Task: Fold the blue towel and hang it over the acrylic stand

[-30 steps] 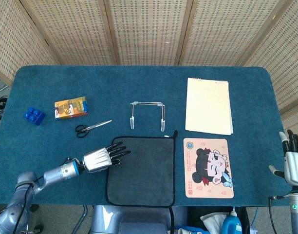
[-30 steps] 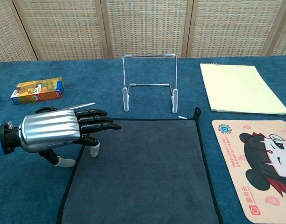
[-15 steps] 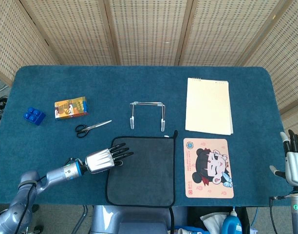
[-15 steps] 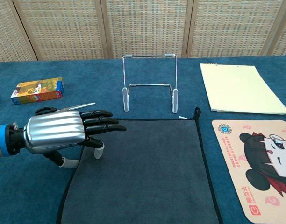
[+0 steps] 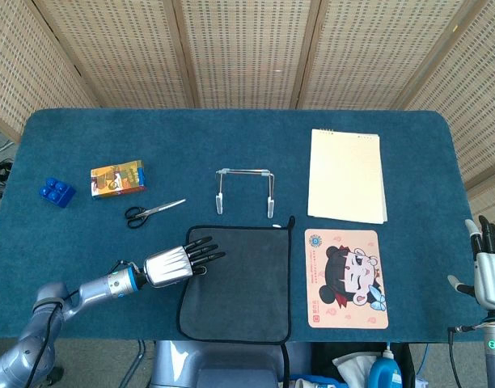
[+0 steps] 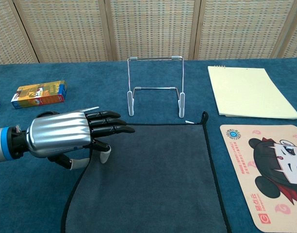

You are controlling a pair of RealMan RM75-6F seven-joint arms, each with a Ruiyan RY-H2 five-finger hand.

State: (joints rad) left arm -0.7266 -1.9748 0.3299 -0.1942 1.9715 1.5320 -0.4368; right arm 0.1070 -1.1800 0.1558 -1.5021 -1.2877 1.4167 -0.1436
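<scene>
The blue towel (image 5: pixel 239 283) (image 6: pixel 153 179), dark with a black hem, lies flat at the table's front middle. The acrylic stand (image 5: pixel 246 190) (image 6: pixel 156 87) stands upright just behind it. My left hand (image 5: pixel 176 263) (image 6: pixel 66 136) is palm down at the towel's far left corner, with straight fingers (image 6: pixel 112 122) reaching over the cloth. Its thumb hangs below at the towel's edge, which rises a little against the hand. A gap shows between thumb and fingers. My right hand (image 5: pixel 490 263) hangs off the table's right side, fingers apart, holding nothing.
A yellow notepad (image 5: pixel 347 175) and a cartoon mat (image 5: pixel 346 277) lie right of the towel. Scissors (image 5: pixel 153 212), a small colourful box (image 5: pixel 118 179) and a blue block (image 5: pixel 57 191) lie at the left. A bottle (image 5: pixel 382 373) sits below the table's front edge.
My left hand has slid rightward onto the towel. The towel's left edge and far left corner have shifted right and lifted slightly. The right hand has not moved.
</scene>
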